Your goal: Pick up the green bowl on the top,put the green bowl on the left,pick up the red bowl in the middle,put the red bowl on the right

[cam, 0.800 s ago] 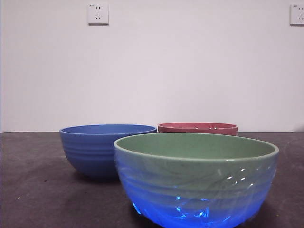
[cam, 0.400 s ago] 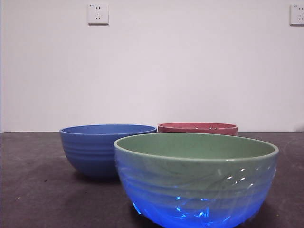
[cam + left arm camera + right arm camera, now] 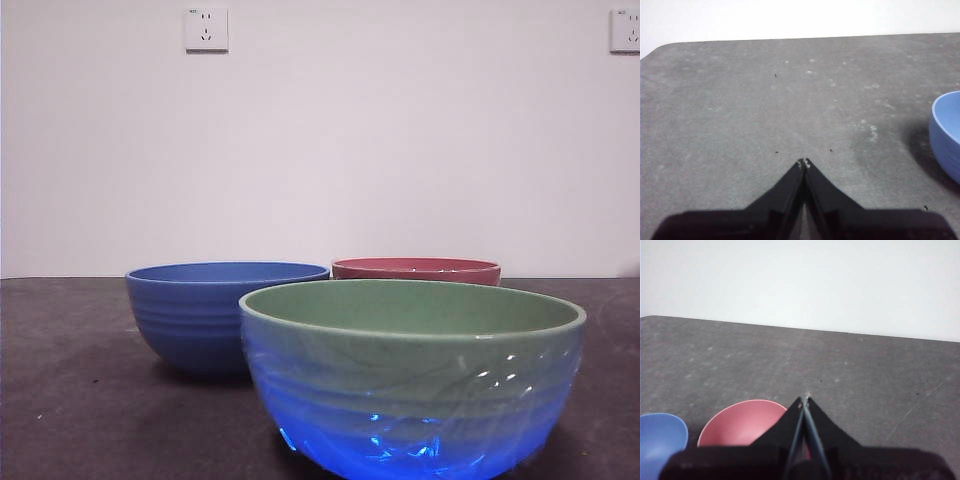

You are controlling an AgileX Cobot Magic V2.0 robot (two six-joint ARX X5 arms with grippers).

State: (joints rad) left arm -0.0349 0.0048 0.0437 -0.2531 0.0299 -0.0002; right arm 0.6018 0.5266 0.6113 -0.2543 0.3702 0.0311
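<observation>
The green bowl (image 3: 412, 375) stands nearest in the front view, large, with blue light reflected on its lower wall. Behind it, only the rim of the red bowl (image 3: 416, 269) shows. In the right wrist view the red bowl (image 3: 740, 425) lies just below my right gripper (image 3: 805, 399), which is shut and empty above the table. My left gripper (image 3: 803, 162) is shut and empty over bare tabletop, apart from every bowl. Neither arm appears in the front view.
A blue ribbed bowl (image 3: 225, 313) stands left of the green one; its edge shows in the left wrist view (image 3: 946, 135) and right wrist view (image 3: 660, 440). The dark grey table (image 3: 765, 110) ends at a white wall with two sockets (image 3: 206, 29).
</observation>
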